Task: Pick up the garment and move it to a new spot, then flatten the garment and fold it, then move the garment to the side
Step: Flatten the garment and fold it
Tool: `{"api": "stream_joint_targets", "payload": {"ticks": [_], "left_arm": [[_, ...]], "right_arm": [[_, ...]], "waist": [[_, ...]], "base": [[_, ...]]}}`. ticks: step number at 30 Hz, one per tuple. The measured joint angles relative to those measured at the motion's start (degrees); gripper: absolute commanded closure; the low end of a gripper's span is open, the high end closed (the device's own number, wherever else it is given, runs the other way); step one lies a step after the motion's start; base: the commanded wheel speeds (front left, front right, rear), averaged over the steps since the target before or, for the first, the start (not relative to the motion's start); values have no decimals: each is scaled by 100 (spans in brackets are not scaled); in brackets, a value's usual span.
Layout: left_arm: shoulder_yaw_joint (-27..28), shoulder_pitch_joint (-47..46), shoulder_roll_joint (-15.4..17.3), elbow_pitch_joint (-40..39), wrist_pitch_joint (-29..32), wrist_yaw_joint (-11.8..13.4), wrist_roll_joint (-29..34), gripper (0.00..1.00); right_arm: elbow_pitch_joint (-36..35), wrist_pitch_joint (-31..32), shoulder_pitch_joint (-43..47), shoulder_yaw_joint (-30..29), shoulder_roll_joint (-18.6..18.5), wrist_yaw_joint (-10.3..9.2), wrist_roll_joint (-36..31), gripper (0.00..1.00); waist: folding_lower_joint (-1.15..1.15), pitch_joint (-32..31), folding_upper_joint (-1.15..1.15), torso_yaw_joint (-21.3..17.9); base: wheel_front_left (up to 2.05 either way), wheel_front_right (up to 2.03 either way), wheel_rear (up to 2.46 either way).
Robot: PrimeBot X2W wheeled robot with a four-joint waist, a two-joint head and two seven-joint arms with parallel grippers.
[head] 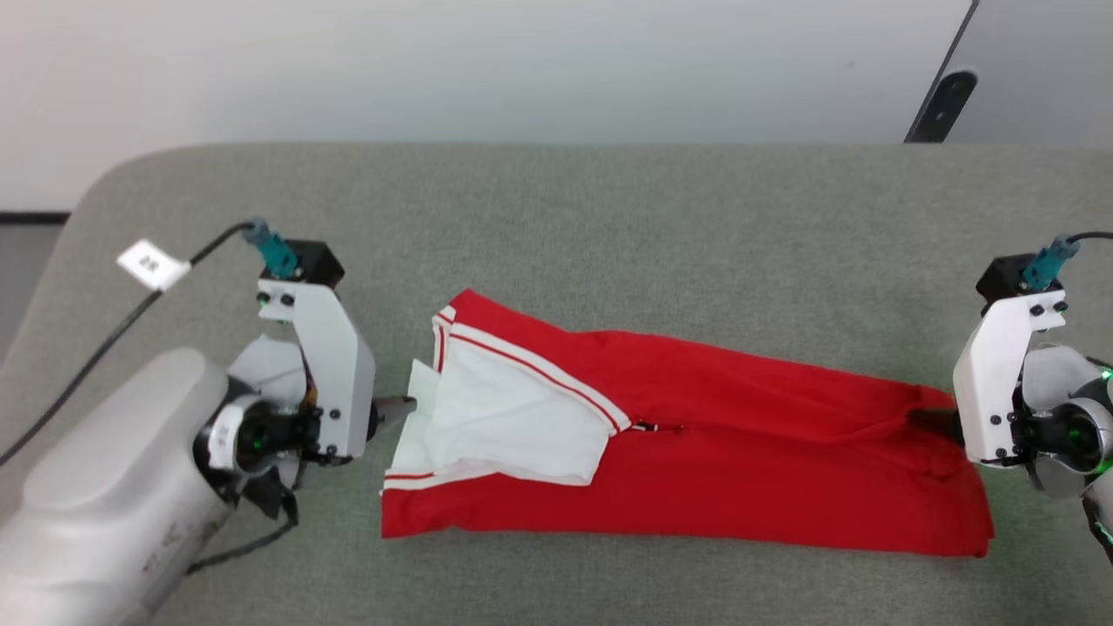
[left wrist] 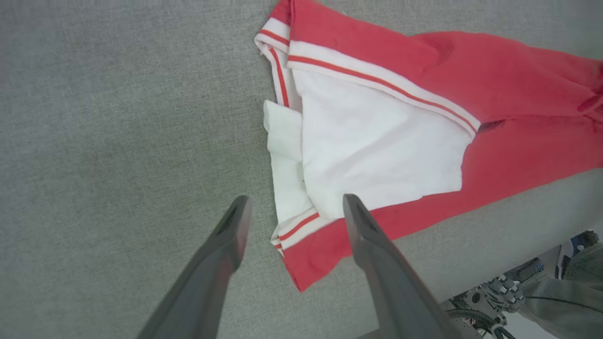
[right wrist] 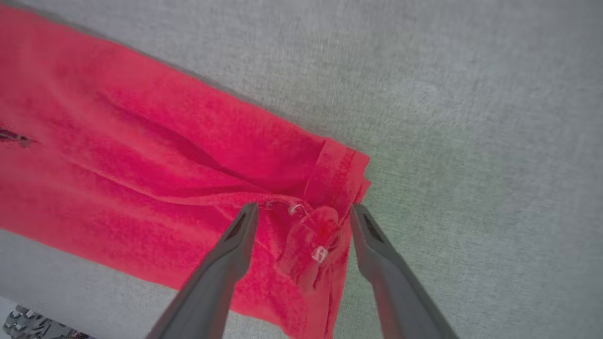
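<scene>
The long-folded red jersey garment with white sleeves (head: pixel 739 435) is laid on the grey cloth table (head: pixel 609 217); its sleeve end is seen just before the spread-apart left gripper (left wrist: pixel 296 200); its bunched hem is seen between the spread-apart right gripper (right wrist: pixel 305 207).

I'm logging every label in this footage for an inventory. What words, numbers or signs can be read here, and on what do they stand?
Nothing here can be quoted.
White paper tag on the black cable: dark marks, too small to read.
Red jersey shirt with white sleeves: a sliver of black print at the fold, unreadable.
Small clear tag at the shirt's hem: no print to make out.
</scene>
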Motion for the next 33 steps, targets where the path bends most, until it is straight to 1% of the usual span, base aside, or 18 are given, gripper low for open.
{"api": "stream_joint_targets", "payload": {"ticks": [4, 7, 10, 12, 15, 18, 19, 22, 26, 28, 29, 30, 31, 33], "left_arm": [[49, 273, 87, -132, -416, -9, 48, 0], [114, 515, 130, -263, -849, -80, 105, 0], [179, 761, 223, -434, -1360, -135, 244, 0], [266, 933, 294, -542, -1746, -136, 308, 0], [426, 1192, 341, -714, -2398, -137, 415, 0], [568, 1456, 382, -901, -3137, -183, 587, 0], [645, 1550, 389, -944, -3377, -163, 606, 0], [801, 1853, 458, -1098, -4111, -129, 779, 0], [985, 2289, 494, -1346, -4999, -47, 956, 0], [1046, 2555, 531, -1460, -5353, 7, 1010, 0], [1058, 2693, 553, -1501, -5484, 71, 1042, 0], [1088, 2823, 561, -1569, -5666, 76, 1083, 0], [1131, 2933, 570, -1642, -5794, 69, 1107, 0], [1252, 3127, 556, -1700, -5946, 175, 1156, 0]], "right_arm": [[-471, -243, 183, 8, -93, 0, 16, 0], [-955, -724, 500, 40, -204, -1, 62, 0], [-1522, -1445, 841, 135, -396, 0, 57, 0], [-1914, -2062, 1099, 242, -564, 0, -45, 0], [-2202, -2984, 1440, 258, -705, 0, -232, 0], [-2346, -3984, 1708, 145, -761, 0, -648, 0], [-2371, -4298, 1792, 81, -758, 0, -809, 0], [-2368, -5075, 2159, -152, -630, 0, -1168, 0], [-2352, -5750, 2688, -670, -309, 0, -1593, 0], [-2370, -5863, 2984, -951, -121, 0, -1790, 0], [-2399, -5904, 3123, -1113, -18, 0, -1881, 0], [-2421, -5898, 3242, -1238, 53, 0, -1941, 0], [-2472, -5906, 3352, -1366, 112, 0, -2027, 0], [-2577, -5929, 3546, -1627, 234, 0, -2141, 0]], "waist": [[0, -234, 0, -50], [0, -423, 0, -87], [0, -610, 0, -120], [0, -715, 0, -144], [0, -836, 0, -177], [0, -919, 0, -196], [0, -942, 0, -201], [0, -1004, 0, -206], [0, -1075, 0, -206], [0, -1095, 0, -218], [0, -1100, 0, -229], [0, -1101, 0, -244], [0, -1099, 0, -265], [0, -1089, 0, -312]], "base": [[0, 0, 0], [0, 0, 0], [0, 0, 0], [0, 0, 0], [0, 0, 0], [0, 0, 0], [0, 0, 0], [0, 0, 0], [0, 0, 0], [0, 0, 0], [0, 0, 0], [0, 0, 0], [0, 0, 0], [0, 0, 0]]}}
